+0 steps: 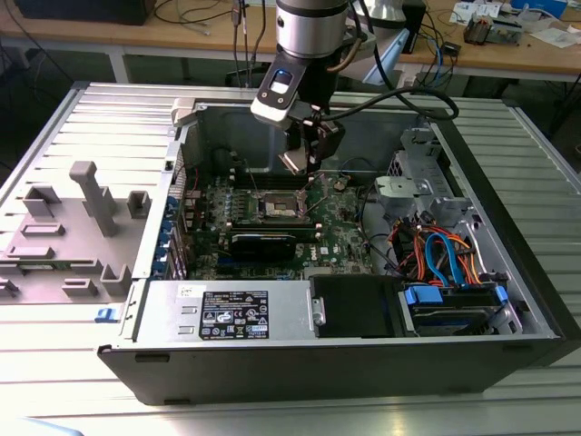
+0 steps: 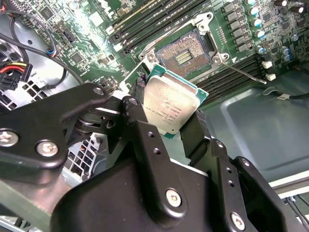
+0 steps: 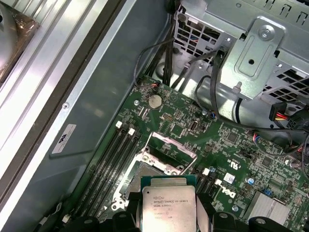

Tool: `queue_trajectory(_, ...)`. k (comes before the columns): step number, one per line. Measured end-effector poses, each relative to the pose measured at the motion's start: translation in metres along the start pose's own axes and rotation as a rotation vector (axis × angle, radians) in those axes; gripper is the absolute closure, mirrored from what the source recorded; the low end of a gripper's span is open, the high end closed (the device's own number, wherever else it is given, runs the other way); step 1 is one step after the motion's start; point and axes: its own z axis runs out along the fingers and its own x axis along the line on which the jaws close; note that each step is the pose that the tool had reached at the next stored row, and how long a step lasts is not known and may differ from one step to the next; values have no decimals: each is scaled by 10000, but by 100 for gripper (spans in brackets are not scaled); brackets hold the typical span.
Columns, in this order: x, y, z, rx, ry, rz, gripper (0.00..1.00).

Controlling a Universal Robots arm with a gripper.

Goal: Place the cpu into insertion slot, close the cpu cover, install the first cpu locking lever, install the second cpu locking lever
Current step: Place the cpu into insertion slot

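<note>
Two-edge pinch with the gripper, closed on the cpu and hovering above the open insertion slot, toward the far side of the case. Judged light, stiff, fragile underneath; best held by bare edges, never contacts.

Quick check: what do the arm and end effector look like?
The arm is a silver-grey cylinder with a dark band. A grey-and-black module with a blue light sits at its wrist; black cables trail off. The end effector is matte black, jointed links fixed with silver screws.
</note>
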Motion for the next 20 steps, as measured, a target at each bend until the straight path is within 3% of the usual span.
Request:
queue_trajectory(7, 0, 0, 5, -6, -28, 369, 45)
queue_trajectory(11, 0, -2, 14, 39, -140, 625, 45)
queue_trajectory(13, 3, 1, 16, 161, -382, 651, 45)
queue_trajectory(15, 8, 4, 16, 321, -698, 658, 45)
queue_trajectory(16, 11, 5, 16, 382, -817, 661, 45)
queue_trajectory(17, 14, 7, 16, 420, -891, 662, 45)
queue_trajectory(19, 22, 11, 18, 527, -1104, 667, 45)
queue_trajectory(20, 25, 13, 19, 546, -1140, 688, 45)
